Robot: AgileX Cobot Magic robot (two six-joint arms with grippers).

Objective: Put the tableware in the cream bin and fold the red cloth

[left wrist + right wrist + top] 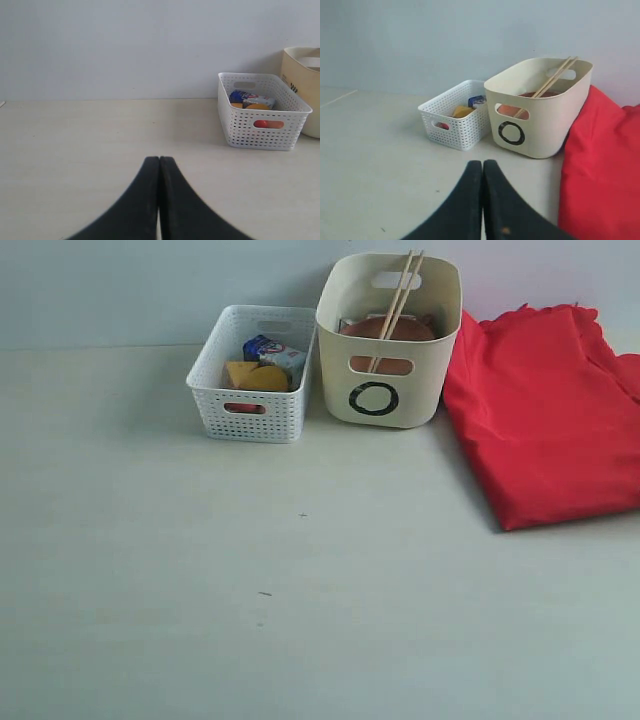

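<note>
The cream bin (390, 340) (540, 107) stands at the back of the table, a black ring on its front. Wooden chopsticks (398, 302) (551, 77) lean out of it over a brown clay plate (388, 330); other tableware is hidden inside. The red cloth (545, 410) (602, 170) lies folded right of the bin, touching its side. Neither arm shows in the exterior view. My left gripper (159, 159) is shut and empty above bare table, well short of the white basket. My right gripper (482, 162) is shut and empty, in front of the bin and beside the cloth.
A low white perforated basket (250, 375) (262, 120) (455, 120) sits left of the cream bin, holding a milk carton (272, 350), yellow food (258, 376) and something red. Pale table (250, 590) stretches in front; a wall stands close behind the bins.
</note>
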